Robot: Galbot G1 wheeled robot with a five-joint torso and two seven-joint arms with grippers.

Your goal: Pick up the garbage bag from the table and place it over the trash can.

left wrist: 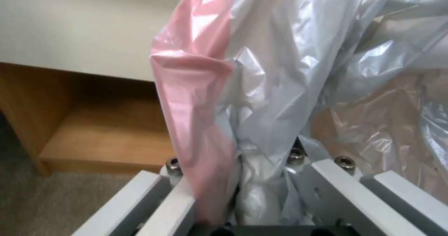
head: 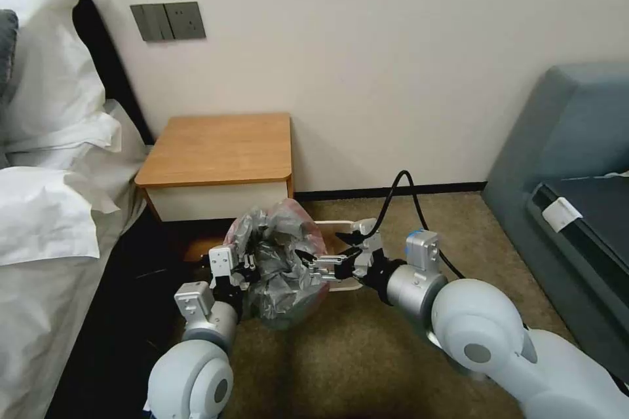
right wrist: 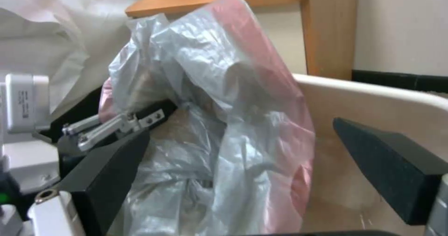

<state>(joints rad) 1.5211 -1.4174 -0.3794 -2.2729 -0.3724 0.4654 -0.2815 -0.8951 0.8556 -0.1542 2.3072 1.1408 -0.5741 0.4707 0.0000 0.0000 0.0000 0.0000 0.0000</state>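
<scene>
The garbage bag [head: 282, 265], crinkled grey film with a pinkish edge, hangs bunched over the near left part of the cream trash can [head: 341, 222] on the carpet, just in front of the table [head: 216, 144]. My left gripper [head: 244, 268] is shut on the bag's left side; the film [left wrist: 261, 89] is pinched between its fingers [left wrist: 173, 201]. My right gripper [head: 316, 263] is open at the bag's right side, above the can's mouth. Its black pads [right wrist: 112, 169] stand wide apart with the bag [right wrist: 224, 99] in front of them and the can's wall [right wrist: 373, 92] beside it.
A bed with white pillows [head: 52, 177] runs along the left, close to my left arm. A blue-grey sofa [head: 570, 163] stands at the right. The nightstand's lower shelf [left wrist: 107, 131] sits right behind the can. Open carpet [head: 327, 360] lies in front.
</scene>
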